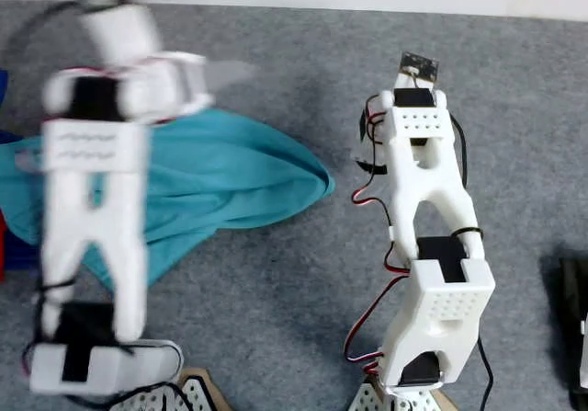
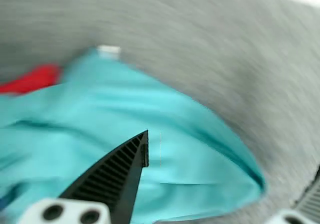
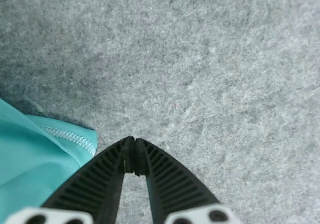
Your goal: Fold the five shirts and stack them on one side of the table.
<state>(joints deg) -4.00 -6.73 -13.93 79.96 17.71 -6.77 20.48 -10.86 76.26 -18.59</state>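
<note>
Gaping over teal shirt (image 2: 100, 108), left pincer (image 2: 230, 156); right pincer (image 3: 134, 145) closed, empty.

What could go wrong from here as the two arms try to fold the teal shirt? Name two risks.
1. The right hand is shut over bare grey felt beside the hem of the teal shirt; lowered like this, it would likely push the fabric, not grip it.
2. A red cloth lies at the teal shirt's edge; the open left hand above might catch both.

Robotics lab setup. Grey felt-covered bench (image 1: 276, 291). Two white printed arms (image 1: 432, 199) with exposed wiring (image 1: 371, 197).
</note>
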